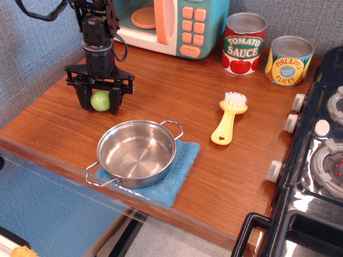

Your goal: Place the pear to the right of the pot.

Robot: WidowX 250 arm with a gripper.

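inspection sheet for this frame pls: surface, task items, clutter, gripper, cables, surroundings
Surface: brown wooden counter, no spills seen.
Pear: small glossy light-green toy pear on the counter, left of and behind the pot, between the fingers.
Pot: shallow shiny steel pot with wire loop handles, empty, on a blue cloth near the front edge.
Clutter: yellow toy brush lying right of the pot; tomato sauce can and pineapple slices can upright at the back.
Gripper: black gripper down at the pear, fingers close on both sides; contact cannot be told.
Cables: black cable looping off the arm, top left.
Surroundings: teal toy microwave behind; black toy stove at right; grey wall.
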